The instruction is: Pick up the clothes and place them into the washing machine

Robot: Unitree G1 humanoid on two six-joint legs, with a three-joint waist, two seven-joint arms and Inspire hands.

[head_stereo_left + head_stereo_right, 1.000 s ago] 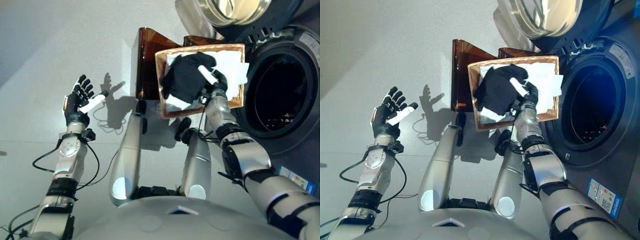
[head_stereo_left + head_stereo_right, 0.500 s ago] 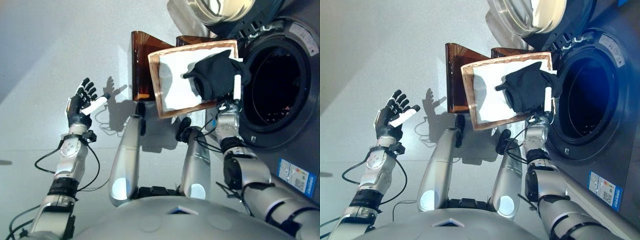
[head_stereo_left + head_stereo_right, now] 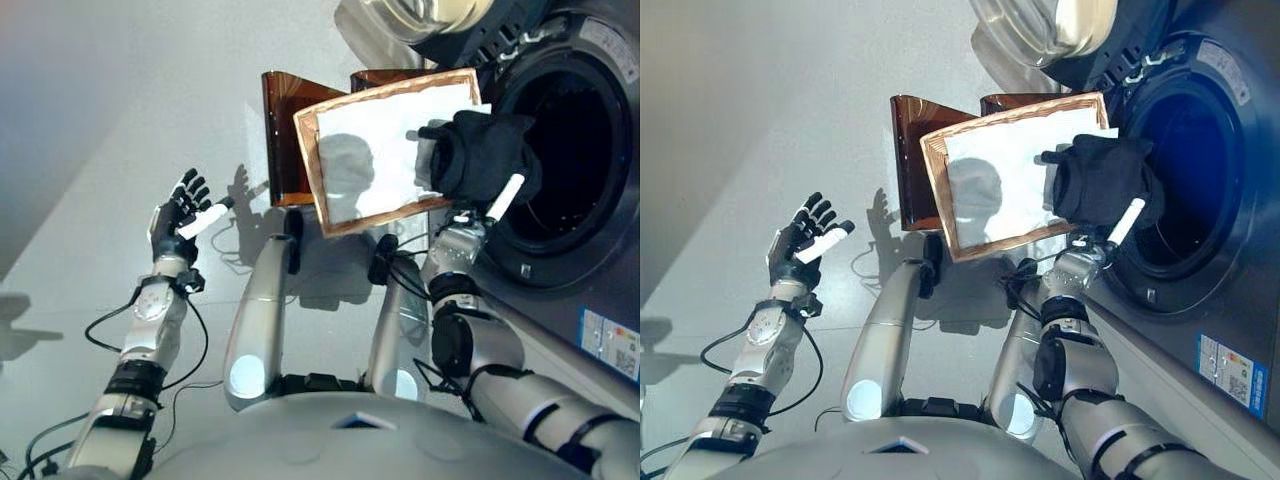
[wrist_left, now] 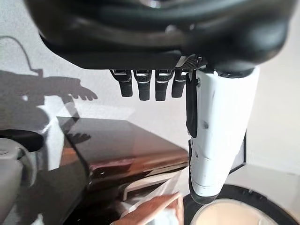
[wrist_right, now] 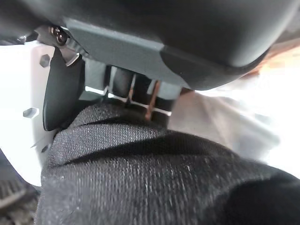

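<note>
Black cloth, a single bunched garment, was clamped in the right hand, whose fingers curled into the fabric while its white-covered thumb stood out just below the bundle. The garment hung at the rim of the washing machine's open drum mouth, between that opening and one wicker basket. One white cloth lay in the basket, lining it. Two brown pieces stood behind the basket. The left hand was held well apart at the left, fingers straight and spread, holding nothing.
</note>
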